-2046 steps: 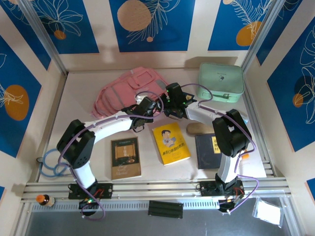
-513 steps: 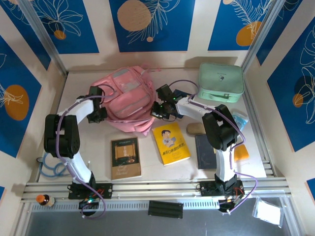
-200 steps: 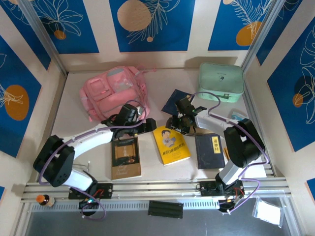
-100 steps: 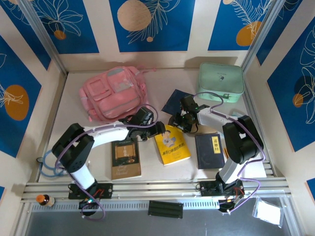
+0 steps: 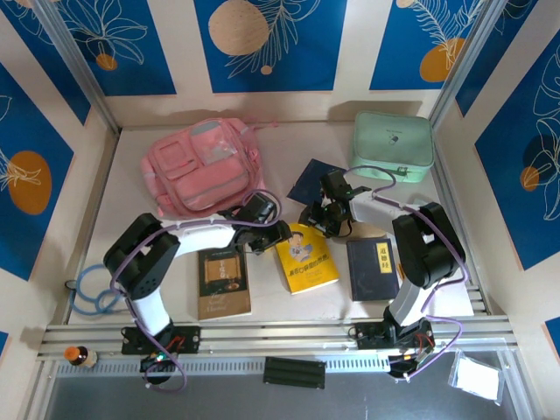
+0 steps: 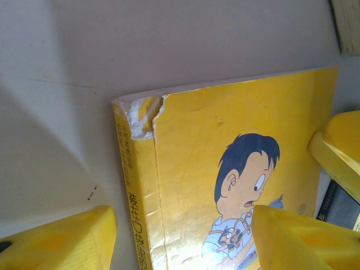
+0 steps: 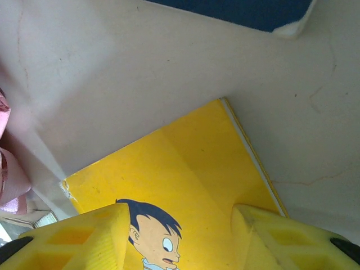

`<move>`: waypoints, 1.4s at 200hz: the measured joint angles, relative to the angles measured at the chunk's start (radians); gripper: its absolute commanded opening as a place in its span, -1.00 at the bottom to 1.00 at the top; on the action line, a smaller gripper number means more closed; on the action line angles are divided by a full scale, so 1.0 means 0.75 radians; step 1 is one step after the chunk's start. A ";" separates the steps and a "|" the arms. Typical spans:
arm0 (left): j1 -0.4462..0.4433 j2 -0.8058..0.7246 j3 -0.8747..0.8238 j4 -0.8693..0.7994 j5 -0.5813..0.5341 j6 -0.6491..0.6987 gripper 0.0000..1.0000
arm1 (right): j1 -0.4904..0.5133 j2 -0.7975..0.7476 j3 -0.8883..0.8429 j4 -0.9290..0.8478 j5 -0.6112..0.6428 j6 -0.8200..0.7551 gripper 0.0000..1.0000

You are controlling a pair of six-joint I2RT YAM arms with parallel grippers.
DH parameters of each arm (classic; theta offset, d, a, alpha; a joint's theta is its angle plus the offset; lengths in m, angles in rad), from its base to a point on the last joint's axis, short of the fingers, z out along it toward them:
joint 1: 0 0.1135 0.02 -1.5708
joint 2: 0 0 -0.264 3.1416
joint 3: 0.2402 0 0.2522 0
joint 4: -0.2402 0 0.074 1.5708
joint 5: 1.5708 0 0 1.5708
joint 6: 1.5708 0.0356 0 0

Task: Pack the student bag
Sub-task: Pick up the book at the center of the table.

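Straddling the torn spine corner of the yellow paperback book with a cartoon boy on its cover (image 5: 306, 256) with my left gripper (image 6: 180, 225). Jaws are apart. One yellow finger (image 6: 56, 239) sits at the lower left of the wrist frame over bare table, the other at the lower right over the cover. Nothing is clamped, and I can't tell whether either finger touches.

My right gripper (image 7: 180, 219) is at the same book's top edge, near the centre of the top view. Jaws are apart here too, with both fingers at the bottom of the wrist frame and the flat cover between them. No grip.

The large soft pink fabric backpack (image 5: 203, 171) lies on the white table (image 5: 122, 175) in the upper left of the top view, front pockets up, just above and left of my left wrist. A strip of its pink fabric shows at the left edge of the right wrist frame.

Elsewhere in the top view:
- Mint green hard rectangular case (image 5: 392, 144): upper right.
- Thin navy booklet (image 5: 311, 179): just above the right gripper.
- Brown book (image 5: 223, 278): lower left of the yellow one.
- Dark book with a yellow label (image 5: 374, 269): lower right of it.
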 measured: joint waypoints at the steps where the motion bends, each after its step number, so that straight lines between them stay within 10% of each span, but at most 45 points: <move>1: 0.000 0.001 0.000 0.001 0.001 -0.001 0.23 | 0.000 -0.001 -0.001 0.001 0.000 0.001 0.03; 96: 0.041 0.019 -0.083 0.194 0.138 -0.082 0.22 | -0.006 0.009 -0.009 0.012 -0.026 0.036 0.03; 280: 0.051 0.004 -0.314 0.869 0.255 -0.170 -0.43 | -0.030 0.019 0.002 0.028 0.000 0.095 -0.09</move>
